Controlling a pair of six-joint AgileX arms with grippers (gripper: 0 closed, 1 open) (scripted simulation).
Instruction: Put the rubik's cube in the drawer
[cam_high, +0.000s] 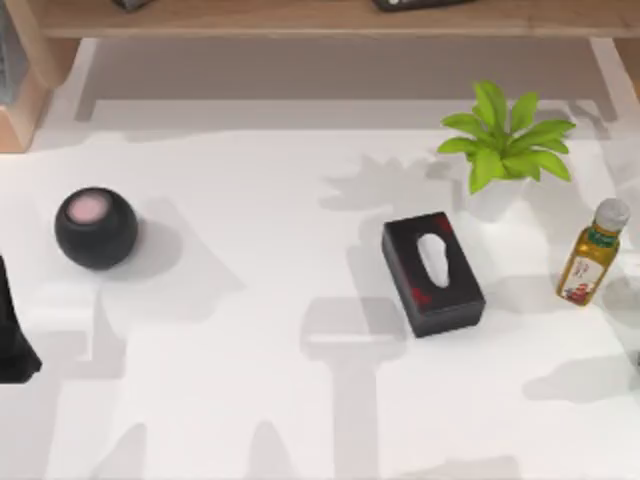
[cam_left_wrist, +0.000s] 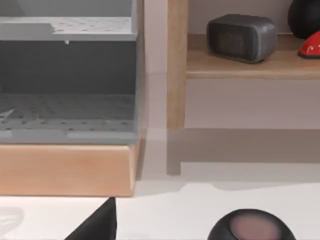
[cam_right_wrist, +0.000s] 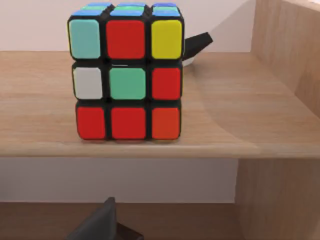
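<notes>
The rubik's cube (cam_right_wrist: 127, 72) stands upright on a wooden shelf (cam_right_wrist: 240, 115), facing the right wrist camera. Finger state of both end effectors cannot be determined.

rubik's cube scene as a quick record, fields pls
cube: rubik's cube upright on a wooden shelf, not gripped
drawer: grey drawer open, nothing visible inside
table items: black speaker, tissue box, potted plant, oil bottle
other shelf: dark grey box
task state: cube not yet in drawer
</notes>
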